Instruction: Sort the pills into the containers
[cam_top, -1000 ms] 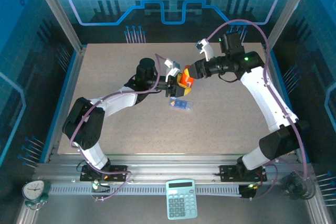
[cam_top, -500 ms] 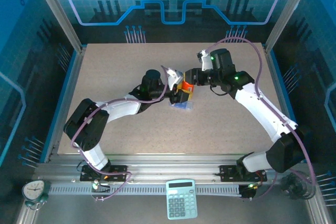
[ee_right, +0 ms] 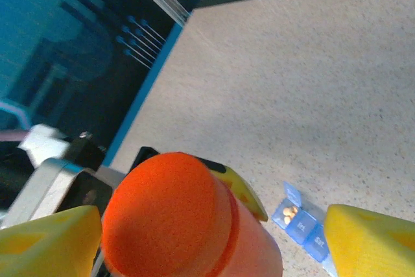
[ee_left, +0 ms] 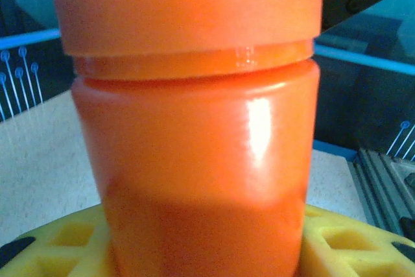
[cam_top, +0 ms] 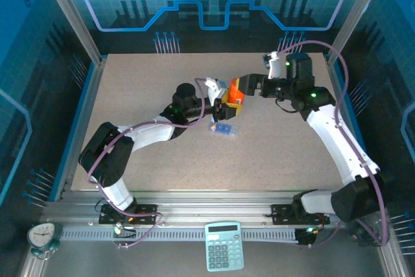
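With bottle (cam_top: 232, 93) clamped in left end effector (cam_top: 221, 103) and right end effector (cam_top: 242, 87) spread apart around cap (ee_right: 162, 212), it could be twisted loose by a skewed grip, missing pill box (cam_top: 224, 128) on counter (cam_top: 142, 89) just nearer.

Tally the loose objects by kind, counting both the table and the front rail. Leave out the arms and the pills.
orange bottle: 1
blue pill box: 1
calculator: 1
clock: 1
Total: 4
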Motion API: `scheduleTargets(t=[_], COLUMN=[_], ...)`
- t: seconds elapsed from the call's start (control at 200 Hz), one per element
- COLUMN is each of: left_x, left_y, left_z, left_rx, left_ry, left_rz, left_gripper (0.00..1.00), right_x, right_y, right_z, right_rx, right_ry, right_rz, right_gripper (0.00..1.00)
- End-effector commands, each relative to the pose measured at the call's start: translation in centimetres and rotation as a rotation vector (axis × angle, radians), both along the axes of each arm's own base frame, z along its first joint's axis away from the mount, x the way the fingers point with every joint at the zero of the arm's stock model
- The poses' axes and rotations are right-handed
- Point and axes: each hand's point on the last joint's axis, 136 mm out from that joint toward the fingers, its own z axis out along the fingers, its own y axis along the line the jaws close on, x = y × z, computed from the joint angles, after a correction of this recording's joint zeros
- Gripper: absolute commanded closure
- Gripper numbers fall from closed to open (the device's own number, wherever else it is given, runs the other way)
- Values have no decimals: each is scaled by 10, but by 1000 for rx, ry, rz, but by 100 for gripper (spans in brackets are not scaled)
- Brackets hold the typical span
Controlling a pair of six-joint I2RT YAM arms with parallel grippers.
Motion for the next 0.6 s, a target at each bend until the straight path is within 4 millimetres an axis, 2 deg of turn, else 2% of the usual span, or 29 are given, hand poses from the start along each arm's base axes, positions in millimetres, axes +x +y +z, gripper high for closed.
scheduleTargets(t=[0.0, 0.17, 0.305, 0.595], left_x=[-9, -23, -32, -37], left_y=[4, 2, -2, -5], left_z=[47, 55, 58, 55], left_rx=[-84, -105, -113, -121], left_ry=[-103, -30, 41, 103], left_rz=[-70, -212, -311, -377], left_gripper=[100, 100, 100, 100], right_x=[-20, -26, -22, -22], right_y=[0, 1, 8, 28], right_z=[39, 52, 55, 63], right_rx=[75, 76, 79, 95], right_ry=[-126, -241, -266, -283], right_rz=[112, 205, 264, 357], right_gripper=[11, 11, 11, 12])
